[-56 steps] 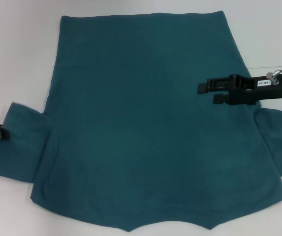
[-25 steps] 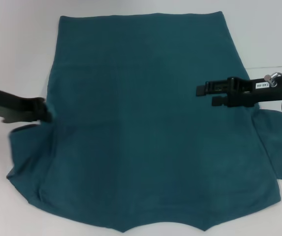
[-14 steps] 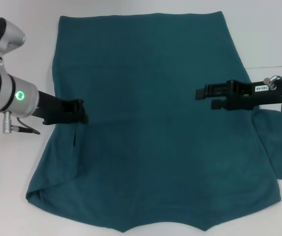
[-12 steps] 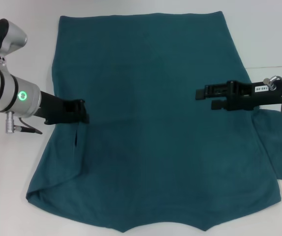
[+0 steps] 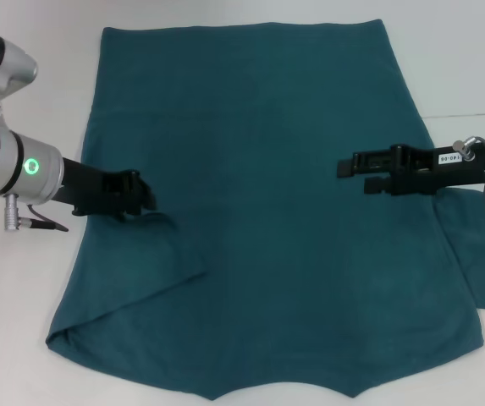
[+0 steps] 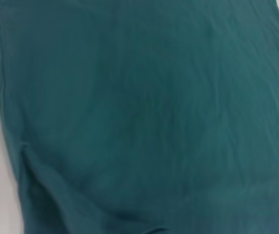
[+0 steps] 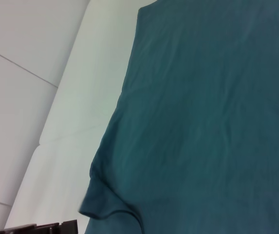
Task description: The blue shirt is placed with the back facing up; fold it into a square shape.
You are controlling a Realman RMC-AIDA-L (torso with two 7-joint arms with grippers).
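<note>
Head view first: the blue shirt (image 5: 259,211) lies back-up, covering the middle of the white worktop (image 5: 30,279). Its left sleeve, spread toward the left edge seconds ago, is now folded onto the body, dropped beside the left gripper (image 5: 140,195); whether those fingers have opened I cannot tell. The right gripper (image 5: 354,172) hovers, fingers wide open, empty. Wrist views show fabric and worktop. Right sleeve (image 5: 479,245) presumably next.

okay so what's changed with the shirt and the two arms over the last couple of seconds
The left hand swept in from the table's left edge, carrying the blue shirt's left sleeve inward; that sleeve now lies folded over the body as a flap. The right hand hovered over the shirt's right side throughout, drifting slightly lower. The right sleeve stayed spread out.
</note>
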